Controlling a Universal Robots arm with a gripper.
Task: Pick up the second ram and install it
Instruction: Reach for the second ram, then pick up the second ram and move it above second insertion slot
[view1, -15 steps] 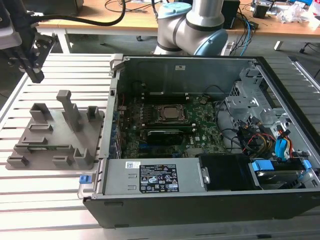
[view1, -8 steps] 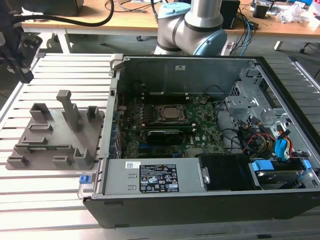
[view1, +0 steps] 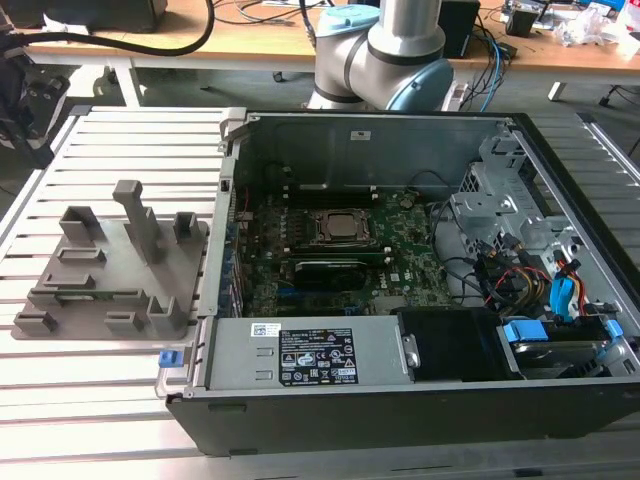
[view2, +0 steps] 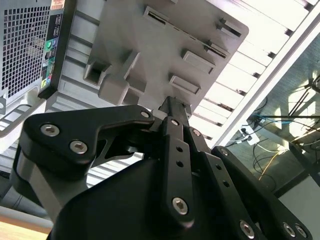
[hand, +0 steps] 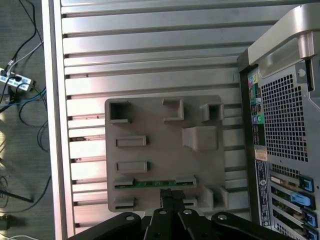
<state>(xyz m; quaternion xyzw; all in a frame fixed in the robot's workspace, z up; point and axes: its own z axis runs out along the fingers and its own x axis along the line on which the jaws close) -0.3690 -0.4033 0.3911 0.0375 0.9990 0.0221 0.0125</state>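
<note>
silver arm (view1: 412, 20), pale blue joint caps (view1: 350, 18); black end effector (view2: 173, 106), silver screws (view2: 50, 130).

A grey fixture plate (view1: 125, 272) sits beside the open computer case (view1: 350, 150).

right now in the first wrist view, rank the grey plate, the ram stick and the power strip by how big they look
grey plate
ram stick
power strip, farther from the camera, so only by looks

The black gripper (view2: 172, 107) points at the grey fixture plate (view2: 150, 45) beside the computer case (view2: 27, 45)
</note>
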